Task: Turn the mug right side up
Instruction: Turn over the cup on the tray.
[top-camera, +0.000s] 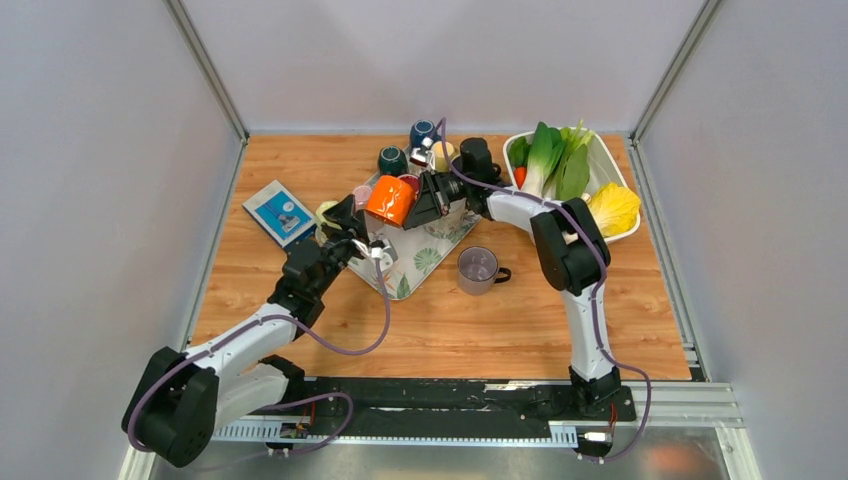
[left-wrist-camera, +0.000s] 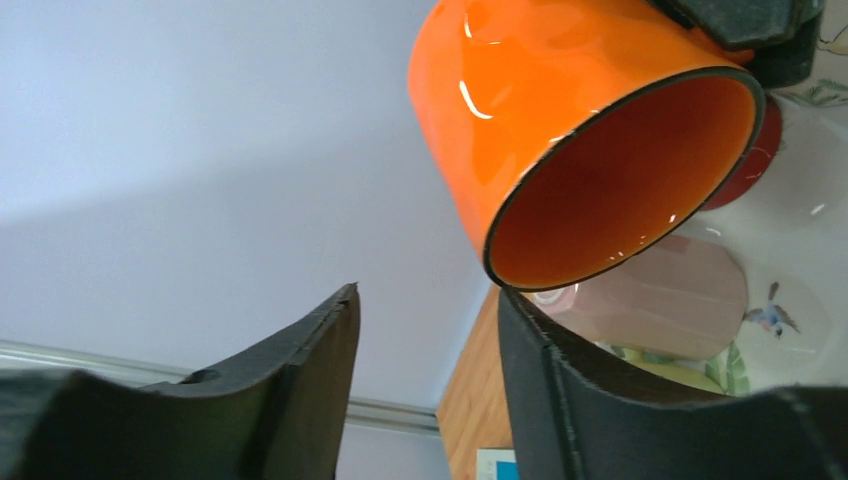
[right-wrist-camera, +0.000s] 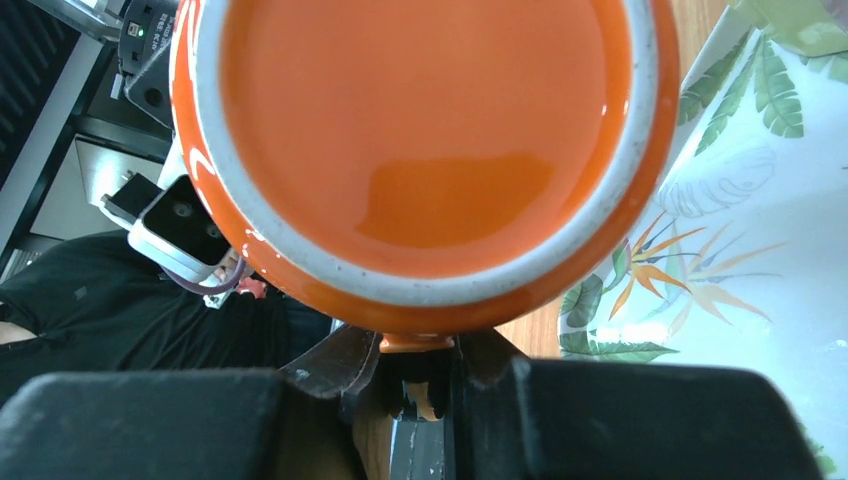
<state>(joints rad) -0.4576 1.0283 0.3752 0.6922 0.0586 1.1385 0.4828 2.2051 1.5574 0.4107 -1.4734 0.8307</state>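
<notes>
The orange mug (top-camera: 390, 199) hangs tilted on its side above the leaf-print tray (top-camera: 420, 262), its mouth toward the left arm. My right gripper (top-camera: 428, 196) is shut on the mug's handle (right-wrist-camera: 415, 342). The right wrist view is filled by the mug's base (right-wrist-camera: 420, 130). In the left wrist view the mug's open mouth (left-wrist-camera: 625, 180) is just above my left gripper (left-wrist-camera: 425, 300). That gripper is open, with nothing between its fingers (left-wrist-camera: 310, 370). Its right finger's tip comes close under the mug's rim; I cannot tell if they touch.
A grey-purple mug (top-camera: 478, 269) stands upright right of the tray. Two dark teal mugs (top-camera: 392, 160) and a pink cup (top-camera: 362, 195) stand behind. A white basket (top-camera: 515, 143) of vegetables is at the back right. A blue booklet (top-camera: 282, 212) lies left.
</notes>
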